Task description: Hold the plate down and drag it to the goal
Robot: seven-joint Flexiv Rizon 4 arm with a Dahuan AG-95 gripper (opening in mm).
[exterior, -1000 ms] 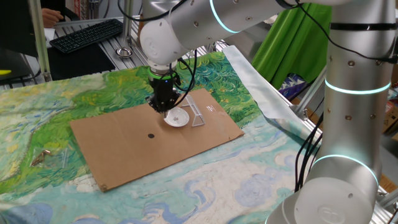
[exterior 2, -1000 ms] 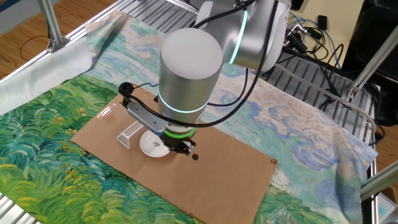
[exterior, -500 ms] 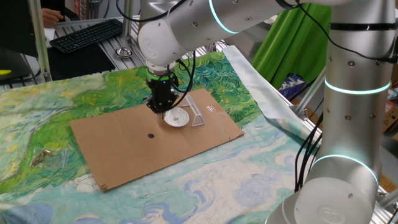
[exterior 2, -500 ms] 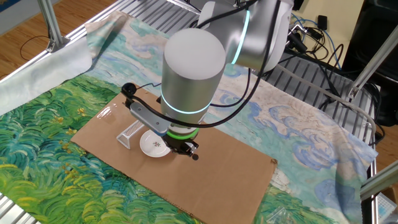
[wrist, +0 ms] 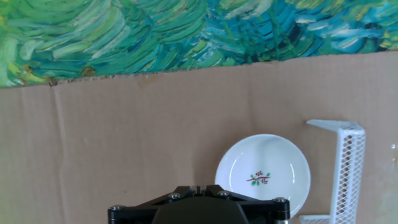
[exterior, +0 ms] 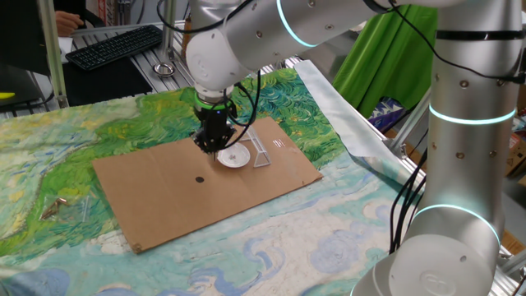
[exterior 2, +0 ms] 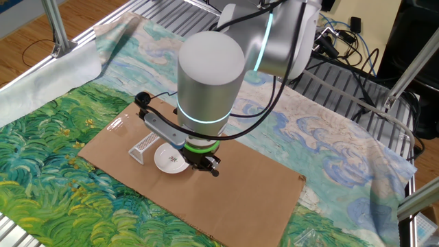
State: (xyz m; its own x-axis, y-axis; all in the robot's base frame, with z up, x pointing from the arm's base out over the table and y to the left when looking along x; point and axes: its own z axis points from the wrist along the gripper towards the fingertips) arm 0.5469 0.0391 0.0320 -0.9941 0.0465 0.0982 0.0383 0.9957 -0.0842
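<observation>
The plate (exterior: 234,156) is a small white dish with a dark sprig at its centre, lying flat on the cardboard sheet (exterior: 164,197). Its right side rests next to the goal (exterior: 261,152), a white angled bracket of thin perforated strips. In the hand view the plate (wrist: 263,177) lies at lower right with the goal (wrist: 345,168) standing along its right edge. My gripper (exterior: 209,146) is shut and empty, with its fingertips beside the plate's left rim, off the dish. In the other fixed view the gripper (exterior 2: 206,167) is right of the plate (exterior 2: 170,159).
A small black dot (exterior: 200,178) marks the cardboard left of the gripper. The cardboard lies on a green and blue painted cloth (exterior: 74,156). A keyboard (exterior: 115,45) and metal frame sit behind the table. The robot's base column (exterior: 468,164) stands at right.
My gripper has barely moved, and is still beside the plate's left rim. The plate and the goal have not moved.
</observation>
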